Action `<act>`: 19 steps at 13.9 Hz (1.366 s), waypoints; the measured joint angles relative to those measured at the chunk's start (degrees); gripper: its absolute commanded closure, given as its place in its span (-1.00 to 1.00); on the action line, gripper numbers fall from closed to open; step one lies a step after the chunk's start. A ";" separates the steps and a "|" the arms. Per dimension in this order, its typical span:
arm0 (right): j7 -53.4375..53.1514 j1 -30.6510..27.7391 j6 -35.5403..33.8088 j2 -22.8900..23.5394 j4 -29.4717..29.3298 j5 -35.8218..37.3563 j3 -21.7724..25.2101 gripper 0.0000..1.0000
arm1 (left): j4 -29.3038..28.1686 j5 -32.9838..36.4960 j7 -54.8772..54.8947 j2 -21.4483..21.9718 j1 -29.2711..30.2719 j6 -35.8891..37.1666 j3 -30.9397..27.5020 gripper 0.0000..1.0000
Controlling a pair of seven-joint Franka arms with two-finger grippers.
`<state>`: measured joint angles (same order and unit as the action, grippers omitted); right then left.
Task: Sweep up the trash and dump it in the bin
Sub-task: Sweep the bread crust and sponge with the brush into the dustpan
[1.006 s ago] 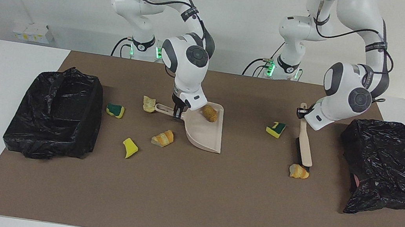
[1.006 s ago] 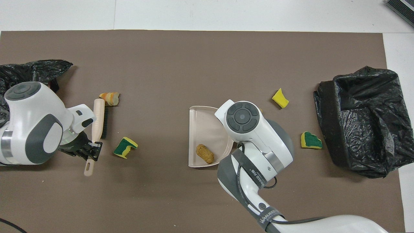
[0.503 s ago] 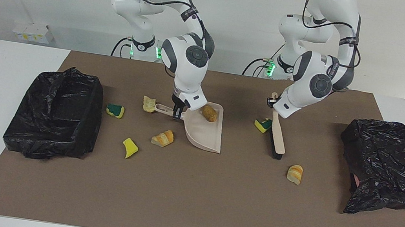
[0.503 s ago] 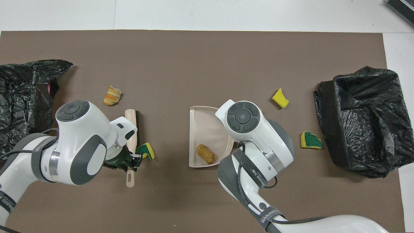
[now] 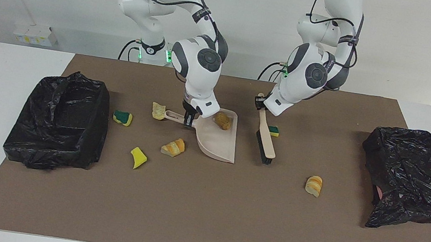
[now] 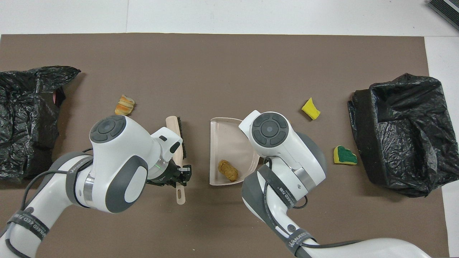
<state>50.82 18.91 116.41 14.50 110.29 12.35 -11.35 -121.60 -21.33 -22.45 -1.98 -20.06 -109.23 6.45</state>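
While left fingers (image 5: 260,103) pinch brush (image 5: 265,138), sponge scrap (image 5: 273,131) beside, dustpan (image 5: 217,138) near.

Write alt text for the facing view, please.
The left tool holds a brush beside the dustpan held by the right tool; a brown chunk lies in the pan. Scraps dot the brown mat between two black bags.
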 measured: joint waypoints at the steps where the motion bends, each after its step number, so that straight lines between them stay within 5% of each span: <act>1: 0.00 -0.03 0.00 0.00 0.02 0.00 0.00 1.00 | 1.82 0.55 -0.04 -0.46 1.48 0.75 -0.37 1.00; 11: 0.73 -0.32 0.01 -0.16 0.10 0.02 -0.02 1.00 | 8.31 19.12 13.25 -7.41 19.77 1.33 -1.29 1.00; 16: 0.73 -0.33 0.17 -0.17 0.17 0.02 -0.02 1.00 | 8.18 19.85 14.52 -9.74 19.05 2.09 0.41 1.00; 19: 0.73 -0.34 0.35 -0.20 0.27 0.02 -0.02 1.00 | 7.91 19.85 14.67 -9.71 13.58 2.63 1.01 1.00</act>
<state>51.56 18.57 116.75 14.30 110.56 12.37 -11.36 -113.69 -1.48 -7.78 -11.70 -6.48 -106.60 7.46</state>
